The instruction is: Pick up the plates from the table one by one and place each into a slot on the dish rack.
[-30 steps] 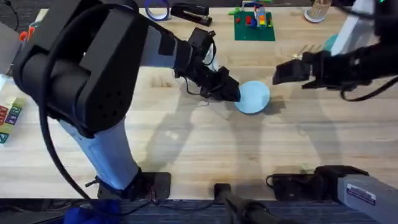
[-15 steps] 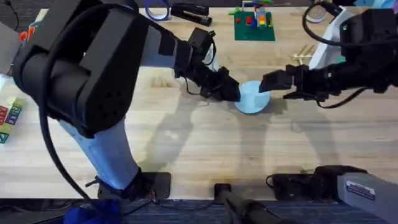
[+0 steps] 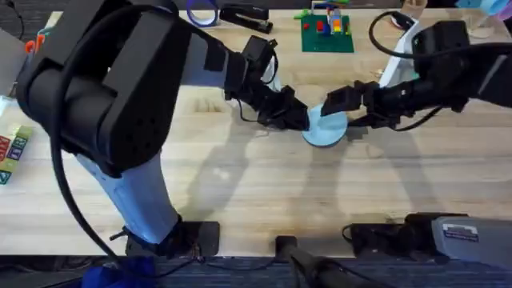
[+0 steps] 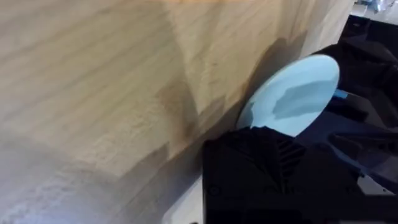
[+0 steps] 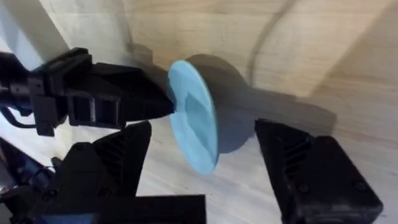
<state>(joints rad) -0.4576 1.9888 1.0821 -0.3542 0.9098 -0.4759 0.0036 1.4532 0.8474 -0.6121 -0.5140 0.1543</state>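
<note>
The left gripper is pinched on the rim of the light blue plate, holding it lifted and tilted on edge just above the table. In the right wrist view the left gripper narrows to the plate's near rim, and the disc stands nearly upright with its shadow thrown on the wood behind it. In the left wrist view the plate rises past the black finger housing, its far edge against dark parts of the other arm.

The right gripper is spread wide, its two fingers standing on either side of the plate without gripping it; whether one of them touches the rim cannot be told. It reaches in from the right side, facing the left gripper across the plate.

Farther back on the table stands a green baseplate with coloured bricks, beside a black stapler and a blue tape roll. Lettered blocks lie at the table's left edge.
</note>
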